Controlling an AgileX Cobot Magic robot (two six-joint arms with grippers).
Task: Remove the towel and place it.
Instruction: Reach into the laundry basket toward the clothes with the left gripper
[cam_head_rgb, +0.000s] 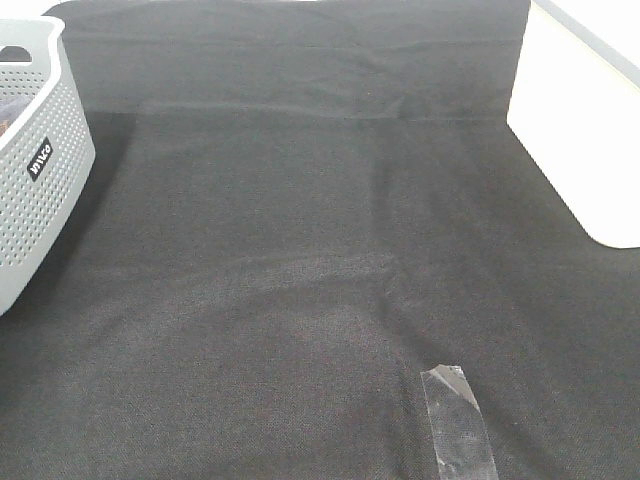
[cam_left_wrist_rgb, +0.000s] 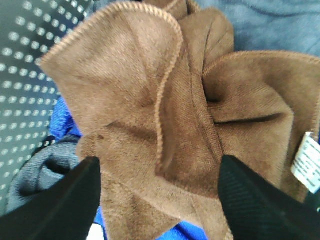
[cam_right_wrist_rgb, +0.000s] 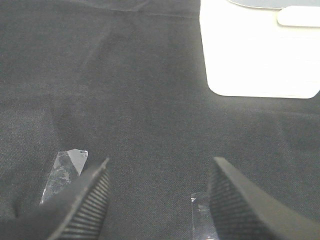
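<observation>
In the basket at the left edge of the worktop, the towel sits bunched in upright folds. It lies on top of something blue and something grey, and its white tag shows off to one side.

My left jaws stand well apart, one on each side of the tallest stitched fold. I can't see them pinching it, so I count them as open and holding nothing. My right jaws are also wide apart and empty. They hang over the black cloth near a strip of clear tape.

I judge this to be the first step, the grasp, with the towel not yet lifted out.

Next I'd bring the left jaws together on that central fold, deep enough to catch more than the hem. Then I'd lift straight up until the whole towel clears the basket rim, and only after that carry it over to the open cloth.

The towel looks big and loose, so I expect it to trail. It may drag the blue piece up with it, so I'd go slowly.
</observation>
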